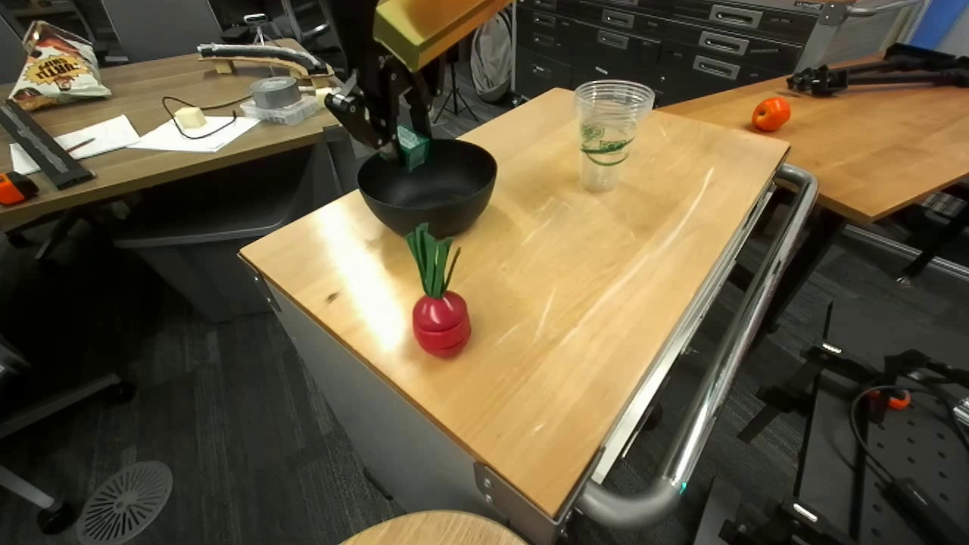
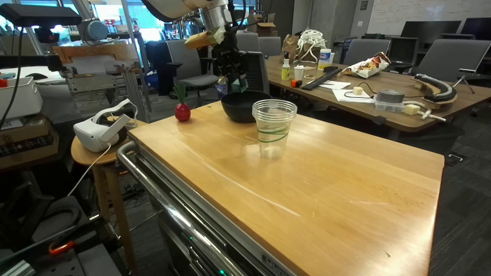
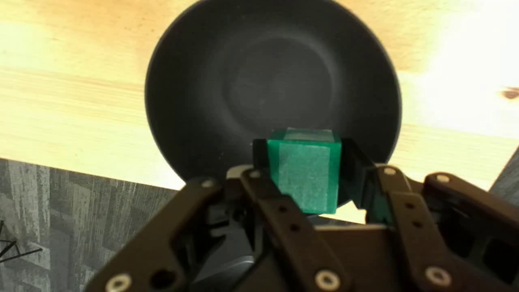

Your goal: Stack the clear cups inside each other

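Three downward views of one tabletop (image 1: 530, 272)

Arm (image 2: 215, 17) extending from above, tool (image 3: 305, 162) pointing downward; fingers (image 3: 357, 174) slightly parted, clamped in a grip

Cups (image 2: 274, 128) — nested — on worktop (image 2: 345, 168)

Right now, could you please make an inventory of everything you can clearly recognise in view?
clear cups: nested, count unclear, colourless with green print, on worktop
bowl: one, black, on worktop
radish: one, red with green leaves, on worktop
block: one, green, held over bowl
snack bag: one, multicoloured, on side desk
tape roll: one, grey, on box
headset: one, white, on stool
tomato-like item: one, orange-red, on another table
chairs: several, grey, background
arm: one, white and silver, high in an exterior view
hand: one, black, closed on block
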Controlling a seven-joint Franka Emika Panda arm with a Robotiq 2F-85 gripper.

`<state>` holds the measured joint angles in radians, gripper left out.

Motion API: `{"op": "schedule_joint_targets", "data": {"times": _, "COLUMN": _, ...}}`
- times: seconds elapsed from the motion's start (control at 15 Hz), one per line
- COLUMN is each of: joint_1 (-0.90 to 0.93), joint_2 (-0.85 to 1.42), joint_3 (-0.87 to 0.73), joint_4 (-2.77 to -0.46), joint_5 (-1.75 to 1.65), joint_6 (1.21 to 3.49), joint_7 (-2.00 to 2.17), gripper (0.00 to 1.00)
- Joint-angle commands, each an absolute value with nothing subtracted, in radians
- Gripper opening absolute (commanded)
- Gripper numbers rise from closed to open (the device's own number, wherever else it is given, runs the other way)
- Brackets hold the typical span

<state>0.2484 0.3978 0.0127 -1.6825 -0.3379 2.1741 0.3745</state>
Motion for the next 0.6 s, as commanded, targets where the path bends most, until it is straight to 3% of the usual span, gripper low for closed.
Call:
{"op": "schedule_joint_targets", "data": {"times": 0.0, "joint_1": 0.264, "joint_2": 0.224, "joint_3": 0.025, "joint_4": -1.929, "joint_5": -0.334, "joint_6": 2.283, "joint_7": 0.503, "gripper": 0.2}}
{"op": "schedule_joint_targets", "data": {"times": 0.53, "joint_1": 0.297, "joint_2": -0.068, "joint_3": 0.118, "joint_4": -2.369, "joint_5": -0.492, "joint_6": 2.323, "joint_7": 0.913, "gripper": 0.2}}
